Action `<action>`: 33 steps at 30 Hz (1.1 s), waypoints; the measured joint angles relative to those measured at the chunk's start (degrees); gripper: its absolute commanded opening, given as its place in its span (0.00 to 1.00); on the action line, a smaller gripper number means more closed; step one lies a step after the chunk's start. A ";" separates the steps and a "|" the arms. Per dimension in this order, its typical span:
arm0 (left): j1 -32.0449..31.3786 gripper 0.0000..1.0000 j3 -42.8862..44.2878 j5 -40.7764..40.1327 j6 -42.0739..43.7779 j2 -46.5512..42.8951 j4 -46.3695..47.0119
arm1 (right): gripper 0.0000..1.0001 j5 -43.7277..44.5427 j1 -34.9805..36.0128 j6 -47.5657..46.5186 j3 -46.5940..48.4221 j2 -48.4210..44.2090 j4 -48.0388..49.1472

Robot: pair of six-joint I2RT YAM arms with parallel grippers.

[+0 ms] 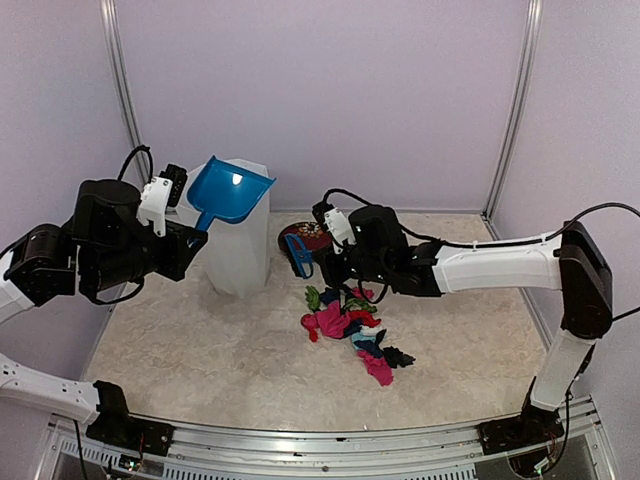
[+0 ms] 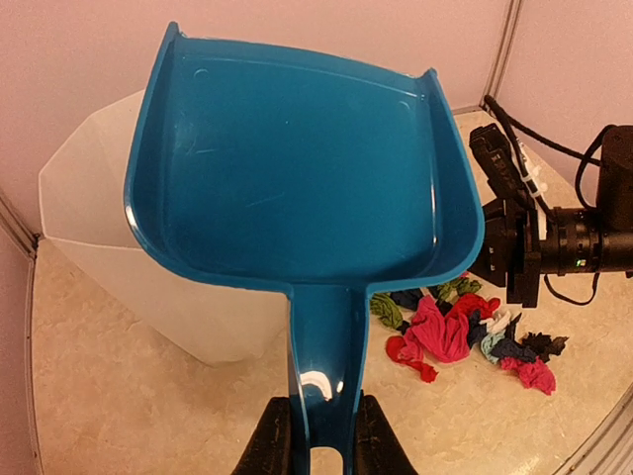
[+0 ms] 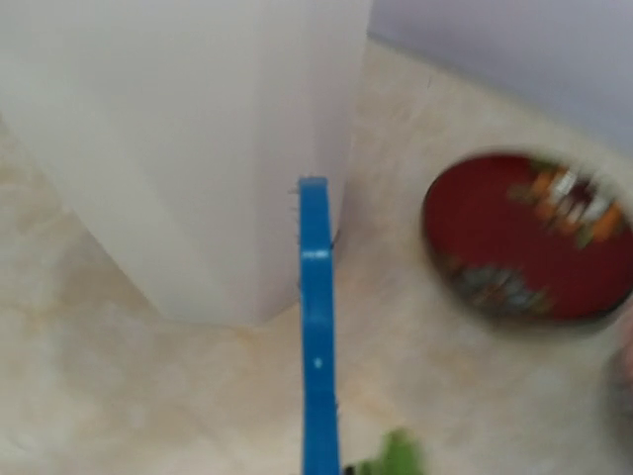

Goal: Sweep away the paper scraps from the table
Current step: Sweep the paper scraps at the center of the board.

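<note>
Holdings, both my grippers clamped.
Left gripper [image 2: 321,440] pinches blue plastic dustpan [image 2: 297,168] raised near the top of the tall white plastic bin [image 2: 89,198]. Right gripper [image 1: 318,258] is fully closed on blue brush [image 3: 316,327] beside the bin. Crumpled coloured paper scraps [image 1: 350,330] lie near it.

colours and patterns across the sweeping scene

the dustpan [image 2: 297,168] is seen in a glossy mid blue, and the same blue is carried by the brush [image 3: 316,336]. the bin [image 1: 238,250] is rendered in translucent white. the table [image 1: 200,350] is shown in beige with a mottled, marble-like pattern, and it is edged by a silver metal frame [image 1: 330,435]. the paper scraps [image 1: 350,330] are mixed in pink, red, green, navy and black, with a little teal and white. the bowl [image 3: 529,233] is coloured dark red inside, with an orange, green and white pattern blurred along its rim. the arms [image 1: 490,265] are finished in black and white. the walls [image 1: 330,90] are tinted pale lilac.
</note>
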 measured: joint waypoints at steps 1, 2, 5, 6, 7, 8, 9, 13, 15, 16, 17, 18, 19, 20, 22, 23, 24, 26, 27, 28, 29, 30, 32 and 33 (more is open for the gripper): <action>0.00 0.00 -0.13 0.02 0.02 -0.02 -0.02 | 0.00 -0.28 0.00 3.37 0.00 1.05 0.66; 0.00 0.00 -0.22 0.07 0.02 -0.04 0.00 | 0.00 -0.61 0.00 6.10 0.00 1.84 1.16; 0.00 0.00 -0.57 0.13 0.04 -0.28 0.02 | 0.00 -1.79 0.00 16.24 0.00 4.33 3.58; 0.00 0.00 -0.66 0.22 0.04 -0.39 0.04 | 0.00 -2.05 0.00 18.64 0.00 4.85 4.02; 0.00 0.00 -0.76 0.35 0.04 -0.59 0.04 | 0.00 -2.34 0.00 21.40 -0.02 5.40 4.52; 0.00 0.00 -0.85 0.46 0.07 -0.74 0.04 | 0.00 -2.56 0.00 24.17 -0.04 5.88 4.94; 0.00 0.00 -0.90 0.59 0.09 -0.87 0.07 | 0.00 -2.71 0.00 26.58 -0.07 6.29 5.40; 0.00 0.00 -0.96 0.98 0.13 -1.05 0.13 | 0.00 -3.06 -0.07 34.71 -0.28 7.67 6.03; 0.00 0.00 -1.07 1.22 0.13 -1.05 0.26 | 0.00 -3.54 -0.37 38.21 -1.18 8.04 6.34; -0.02 0.00 -1.18 1.33 0.13 -1.07 0.35 | 0.00 -3.96 -0.55 39.91 -1.81 8.13 6.38; -0.02 0.00 -1.29 1.51 0.13 -1.05 0.37 | 0.00 -4.35 -0.61 41.55 -2.60 8.13 6.36; -0.02 0.00 -1.38 1.68 0.13 -1.05 0.37 | 0.00 -4.57 -0.68 42.62 -3.21 8.13 6.49; -0.02 0.00 -1.42 1.92 0.15 -1.05 0.37 | 0.00 -4.76 -0.79 44.02 -4.04 8.13 6.69; -0.02 0.00 -1.44 2.12 0.15 -1.03 0.37 | 0.00 -4.98 -0.96 45.27 -5.14 8.11 6.84; -0.02 0.00 -1.46 2.43 0.15 -0.98 0.39 | 0.00 -5.18 -1.36 47.65 -7.32 8.04 6.86; -0.02 0.00 -1.49 2.54 0.17 -0.94 0.39 | 0.00 -5.22 -1.57 48.50 -8.24 7.98 6.86; -0.02 0.00 -1.49 2.71 0.20 -0.83 0.39 | 0.00 -5.35 -1.90 49.62 -9.46 7.69 7.04; -0.04 0.00 -1.49 3.15 0.20 -0.46 0.42 | 0.00 -5.73 -2.60 51.43 -11.76 6.29 7.21; -0.07 0.00 -1.49 3.43 0.22 -0.24 0.42 | 0.00 -5.84 -2.93 52.17 -12.76 5.29 7.23; -0.13 0.00 -1.49 3.67 0.20 0.00 0.42 | 0.00 -5.92 -3.21 52.74 -13.81 4.11 7.19; -0.26 0.00 -1.49 3.78 0.20 0.22 0.44 | 0.00 -5.90 -3.45 53.18 -14.95 2.84 7.10; -0.48 0.00 -1.51 3.82 0.20 0.48 0.44 | 0.00 -5.92 -3.67 53.51 -15.93 1.75 6.91; -1.01 0.00 -1.49 3.82 0.20 1.01 0.42 | 0.00 -5.68 -4.24 54.12 -18.86 -1.33 6.47; -1.29 0.00 -1.49 3.82 0.20 1.29 0.44 | 0.00 -5.40 -4.48 54.45 -20.41 -3.06 5.92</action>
